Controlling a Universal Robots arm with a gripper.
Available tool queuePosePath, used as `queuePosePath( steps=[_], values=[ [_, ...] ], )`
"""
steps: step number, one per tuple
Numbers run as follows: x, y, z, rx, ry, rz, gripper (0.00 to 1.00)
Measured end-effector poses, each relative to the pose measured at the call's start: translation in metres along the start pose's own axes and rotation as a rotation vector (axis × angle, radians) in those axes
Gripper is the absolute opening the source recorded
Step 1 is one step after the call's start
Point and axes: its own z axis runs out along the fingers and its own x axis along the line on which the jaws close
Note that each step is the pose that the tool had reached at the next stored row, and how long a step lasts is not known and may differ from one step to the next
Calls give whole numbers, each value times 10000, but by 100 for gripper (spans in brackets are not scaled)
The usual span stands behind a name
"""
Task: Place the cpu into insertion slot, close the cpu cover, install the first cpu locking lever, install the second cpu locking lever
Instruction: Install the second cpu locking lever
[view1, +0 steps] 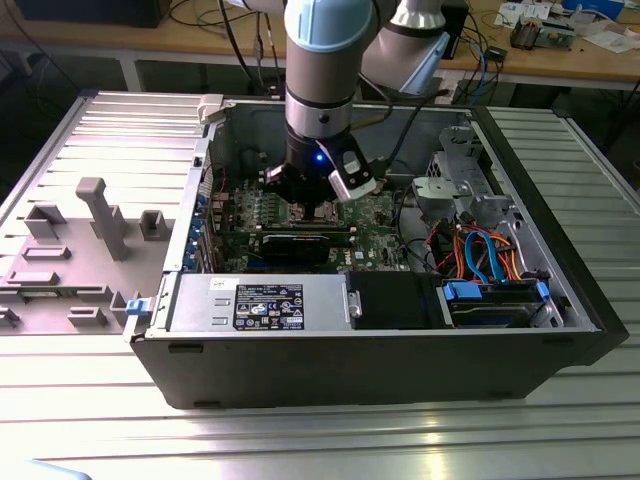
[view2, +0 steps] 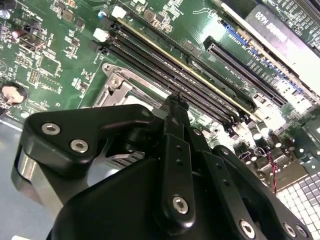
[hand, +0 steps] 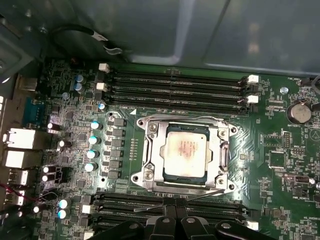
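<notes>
Exterior view: one grey-and-blue arm (view1: 320, 70) is reaching down into one open computer case (view1: 380, 350) that is lying on the ribbed metal table (view1: 300, 440). The jaws (view1: 312, 210) are hanging low over the green motherboard (view1: 375, 215), near its middle. One power supply box (view1: 260, 303) with a black label is sitting along the near wall of the case, and one blue drive bay (view1: 495, 300) is sitting toward the exterior view's right. A grey fixture plate (view1: 70, 260) is lying outside the case at the exterior view's left.

Second wrist view: the jaws (view2: 176, 105) are pressing together at their tips, with nothing visible between them. They are poised just above the silvery socket frame (view2: 116, 86), beside four long black memory slots (view2: 170, 67).

First wrist view: the cpu (hand: 186, 152) is sitting flat in the insertion slot (hand: 165, 155), silvery face up. The cpu cover (hand: 150, 150) is lying down around it, framing the chip through its square window. One thin locking lever (hand: 186, 197) is showing as a wire running along the socket edge nearest the jaws (hand: 176, 214); whether it is latched I cannot tell. Four memory slots (hand: 175, 87) are running along the far side of the socket, and more are running along the near side.
</notes>
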Motion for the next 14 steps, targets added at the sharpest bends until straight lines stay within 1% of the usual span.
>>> queuePosePath(
  steps=[4, 13, 14],
  values=[
    [0, -1, 12, -2, -1, -1, 11],
    [0, -1, 13, -2, 0, -1, 11],
    [0, -2, 15, -11, -3, 0, 11]
  ],
)
